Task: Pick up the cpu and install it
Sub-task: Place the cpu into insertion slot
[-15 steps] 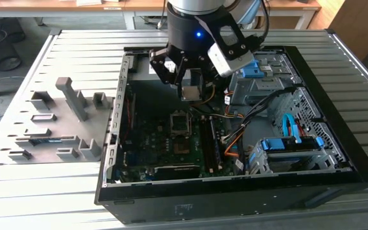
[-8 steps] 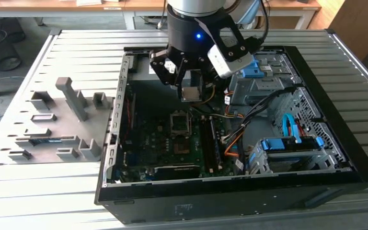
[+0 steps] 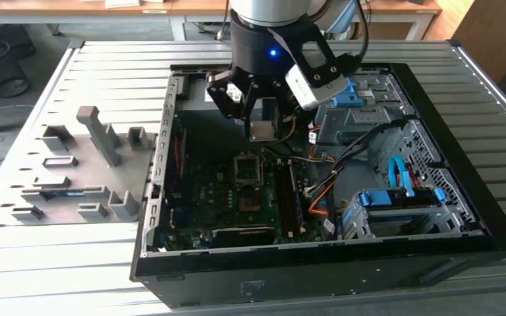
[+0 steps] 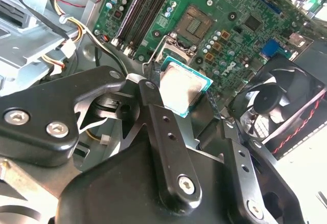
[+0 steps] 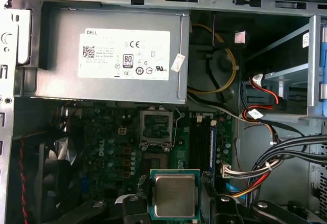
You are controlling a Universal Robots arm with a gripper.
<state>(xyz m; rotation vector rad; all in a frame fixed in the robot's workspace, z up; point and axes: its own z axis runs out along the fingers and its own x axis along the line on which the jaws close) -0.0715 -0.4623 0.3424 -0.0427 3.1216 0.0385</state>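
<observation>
Black open computer case (image 3: 323, 266) lies on our slatted metal table (image 3: 103, 59), with a green motherboard (image 3: 226, 197) inside. Near the board's empty square socket (image 5: 156, 126), our black two-finger gripper (image 4: 183, 91) clamps the small silver-topped square cpu (image 4: 186, 87), held clear of the board.
</observation>
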